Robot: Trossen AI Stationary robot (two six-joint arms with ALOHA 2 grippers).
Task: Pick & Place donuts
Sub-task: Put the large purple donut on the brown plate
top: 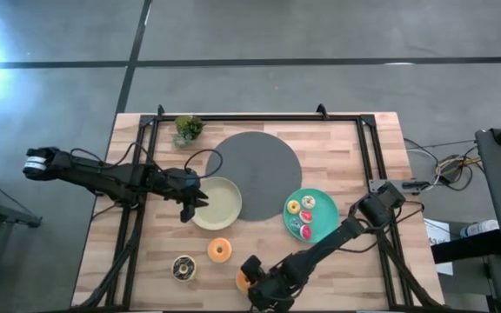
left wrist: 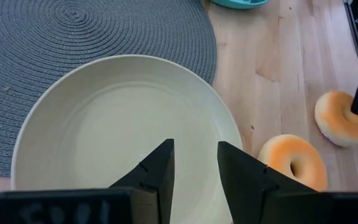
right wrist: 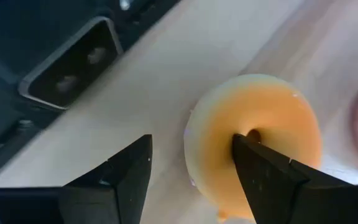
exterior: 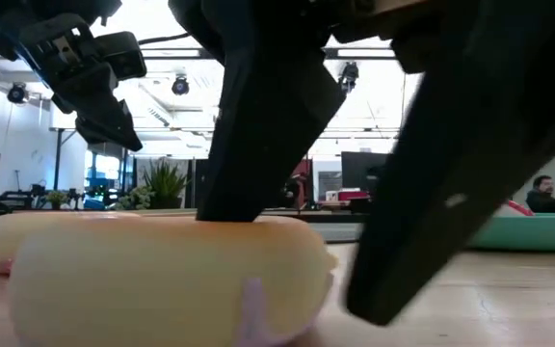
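An orange-faced donut [top: 243,280] lies flat near the table's near edge, large in the right wrist view [right wrist: 253,140] and the low view [exterior: 162,280]. My right gripper [top: 252,283] [right wrist: 191,158] is open and straddles its ring from above. A second orange donut [top: 220,249] and a chocolate one [top: 183,268] lie flat on the wood. Several frosted donuts [top: 305,217] sit on the teal plate [top: 324,213]. My left gripper [top: 190,205] [left wrist: 196,155] hovers open and empty above the cream plate [left wrist: 104,118]. My right gripper comes at the donut from above, pointing down. One finger [right wrist: 260,168] stands at the hole [right wrist: 253,134], the other [right wrist: 120,171] outside the rim with bare table between. Whether the inner finger touches the ring, I cannot tell. The donut lies flat on the table.
A large dark grey woven disc [top: 255,169] lies mid-table beside the cream plate [top: 220,202]. A small green plant [top: 188,129] stands at the far left. A black frame [top: 250,118] borders the table. Bare wood shows between the two loose donuts and the teal plate.
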